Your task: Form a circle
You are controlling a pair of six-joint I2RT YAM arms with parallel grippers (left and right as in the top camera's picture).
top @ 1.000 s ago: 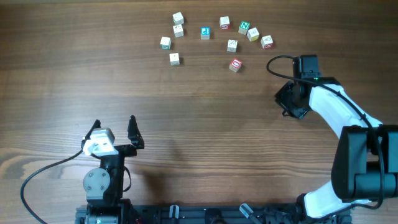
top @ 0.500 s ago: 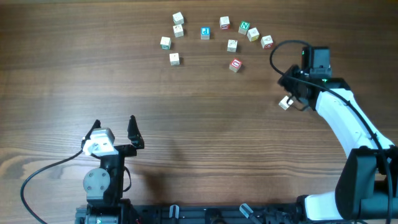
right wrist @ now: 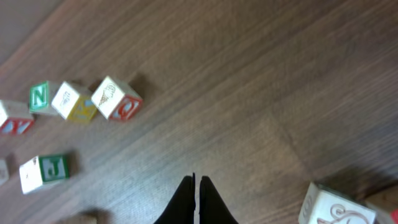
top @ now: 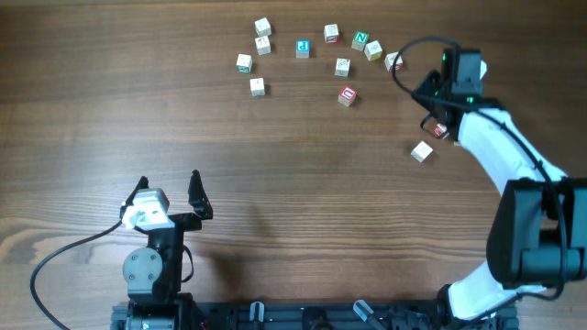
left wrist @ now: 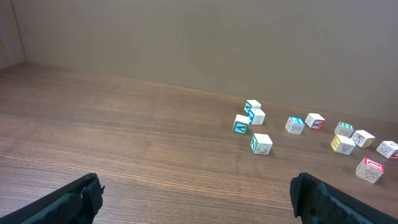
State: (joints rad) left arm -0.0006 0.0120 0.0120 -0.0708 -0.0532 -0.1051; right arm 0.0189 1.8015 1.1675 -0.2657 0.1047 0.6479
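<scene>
Desk [top: 92,137]: plain wood, and the blocks were all on its far side. Your right gripper [top: 438,117] sat right of the green N block [top: 359,40], on the robot's side of it. Its jaws were pinched fully together and held nothing. Left gripper [top: 168,183] was parked far down-left of the N block, jaws spread wide, empty.

The blocks [top: 302,48] made a loose arc running left-right through the N block, open toward the robot. A stray white block [top: 421,151] lay well down-right of the N block, near the right gripper, not touching.

Likely step: fetch the red-marked block beside that stray. You needed to spread the jaws first and turn the wrist square to its faces, since it sat skewed to the grain. Then set it on the arc's open side, clear of its neighbours. It's a cube, so no long axis.
</scene>
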